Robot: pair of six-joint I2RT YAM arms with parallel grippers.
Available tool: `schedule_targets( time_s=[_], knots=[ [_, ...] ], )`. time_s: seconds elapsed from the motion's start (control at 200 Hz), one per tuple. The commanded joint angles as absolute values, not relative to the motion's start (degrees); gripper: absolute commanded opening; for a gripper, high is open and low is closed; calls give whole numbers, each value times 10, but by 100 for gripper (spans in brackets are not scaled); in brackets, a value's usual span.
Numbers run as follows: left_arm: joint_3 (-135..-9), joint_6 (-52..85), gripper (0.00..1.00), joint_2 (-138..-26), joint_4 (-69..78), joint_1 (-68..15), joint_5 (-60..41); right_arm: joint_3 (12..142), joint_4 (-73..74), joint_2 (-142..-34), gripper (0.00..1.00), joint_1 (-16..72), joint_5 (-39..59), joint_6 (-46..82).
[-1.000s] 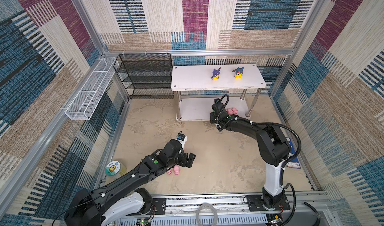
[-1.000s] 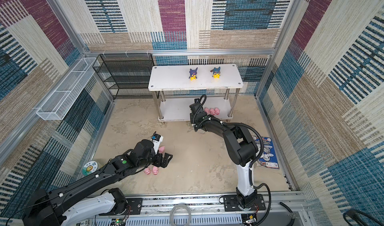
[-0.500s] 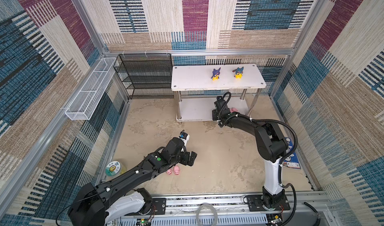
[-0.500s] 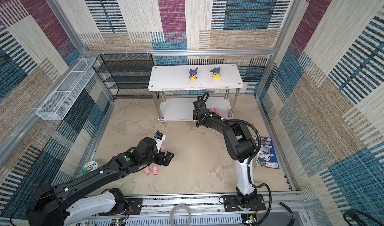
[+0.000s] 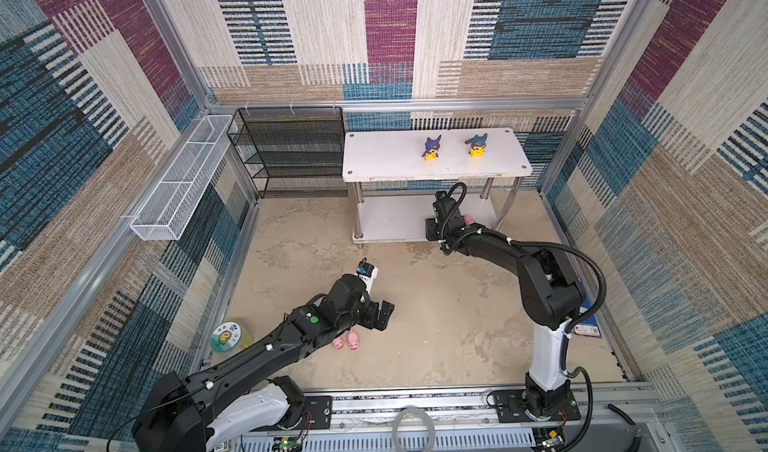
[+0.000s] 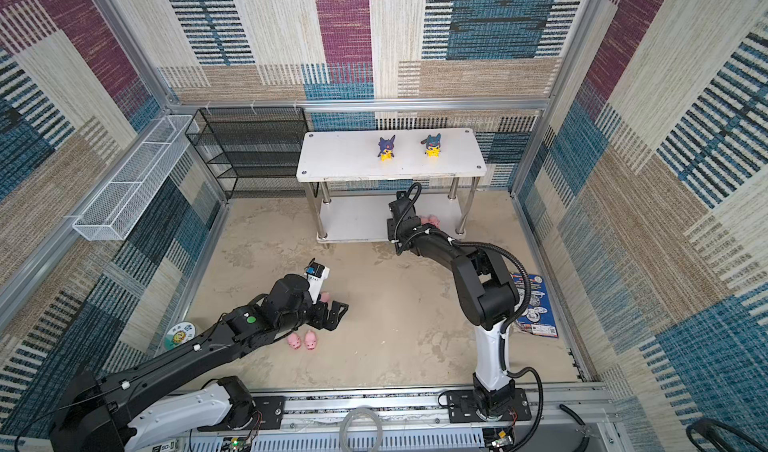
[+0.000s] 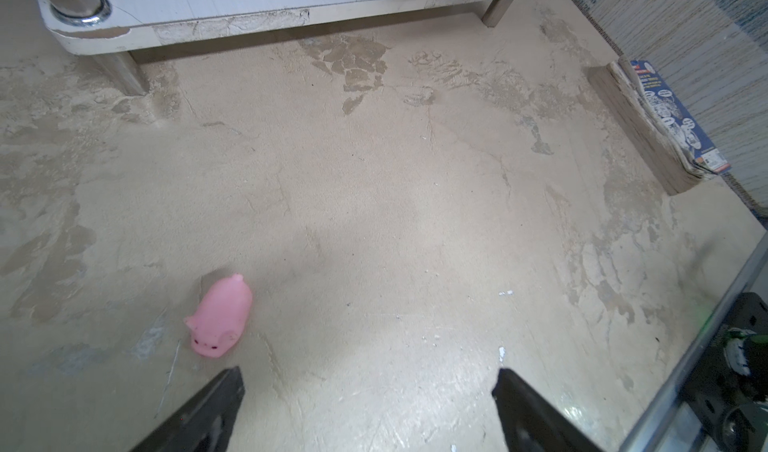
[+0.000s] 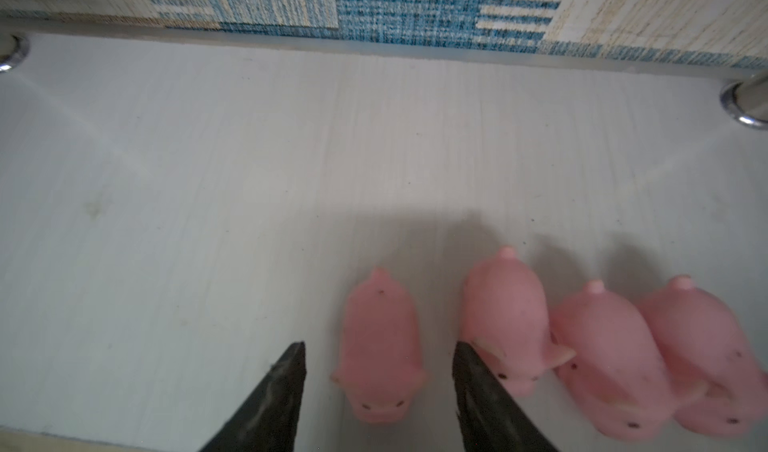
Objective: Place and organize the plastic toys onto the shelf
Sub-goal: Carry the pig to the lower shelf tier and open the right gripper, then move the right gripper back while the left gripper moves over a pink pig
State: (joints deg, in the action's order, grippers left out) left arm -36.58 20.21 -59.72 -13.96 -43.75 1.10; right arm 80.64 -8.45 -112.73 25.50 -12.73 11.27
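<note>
Low inside the shelf (image 8: 208, 159), the outstretched right gripper (image 8: 379, 346) sits released astride a pig (image 8: 378, 317); left gripper (image 7: 368, 371) gapes.

a robotics lab test cell: aluminium frame (image 5: 457, 104), carpet-lined walls (image 5: 324, 26), two arms (image 5: 544, 288) bolted to a front rail (image 5: 415, 404)

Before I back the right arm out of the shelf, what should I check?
1. Right gripper jaws apart, off the end pig: ok.
2. End pig upright on the lower tier: ok.
3. Finger beside the neighbouring pig clear of it: cannot tell.
4. Left gripper open: ok.
5. Floor pig between the left jaws: not ok, it lies outside them.
</note>
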Motion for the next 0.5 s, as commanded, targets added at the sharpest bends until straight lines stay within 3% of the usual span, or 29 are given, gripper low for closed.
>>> schedule_targets(
  time_s=[0.0,0.105,0.29,0.496],
  knots=[
    [-365,202,99,-588,-148,-437,14,798,-86,-1103,60,255,-91,112],
    [-360,208,100,-578,-149,-437,12,790,-106,-1084,55,255,-59,116],
    [-346,220,100,-557,-150,-437,7,715,-107,-1013,34,255,-3,132],
    [-331,232,100,-524,-153,-437,0,643,-109,-916,22,255,88,150]
  ],
)
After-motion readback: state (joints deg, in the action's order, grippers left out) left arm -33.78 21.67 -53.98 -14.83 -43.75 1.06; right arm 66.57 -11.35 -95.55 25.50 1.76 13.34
